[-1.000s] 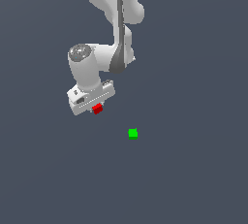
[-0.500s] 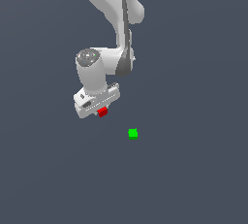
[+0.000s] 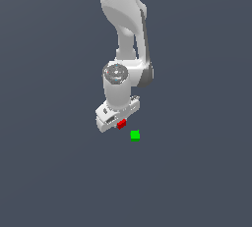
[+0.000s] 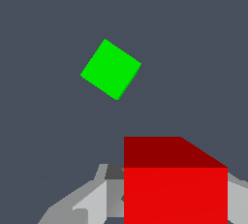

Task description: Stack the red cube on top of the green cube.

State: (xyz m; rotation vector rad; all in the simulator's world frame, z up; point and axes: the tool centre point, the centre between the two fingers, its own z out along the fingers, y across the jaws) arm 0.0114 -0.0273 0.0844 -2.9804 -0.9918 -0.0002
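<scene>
While pinching the red cube [image 3: 121,123] between its fingers, the gripper [image 3: 118,119] hangs over the grey floor [image 3: 197,172]. Close to the green cube [image 3: 135,135] now, just up and toward the exterior view's left of it, but not touching. Not yet right over the top of it. Seen from the wrist, red cube [image 4: 175,184] big and near, held between the grey fingers [image 4: 82,203], with the green cube [image 4: 111,69] sitting alone on the floor and turned a bit crooked next to the red one.

Looks small, hard and light, like a toy block. Flat, smooth sides, so maybe a little slippery. Best held on two flat sides across from each other, near the middle. Looks held that way now. Probably no need to squeeze hard. Green top just as tiny, so not much room for a miss. Could tip or slide off if set down off to one side. Might help to line up the sides first.
</scene>
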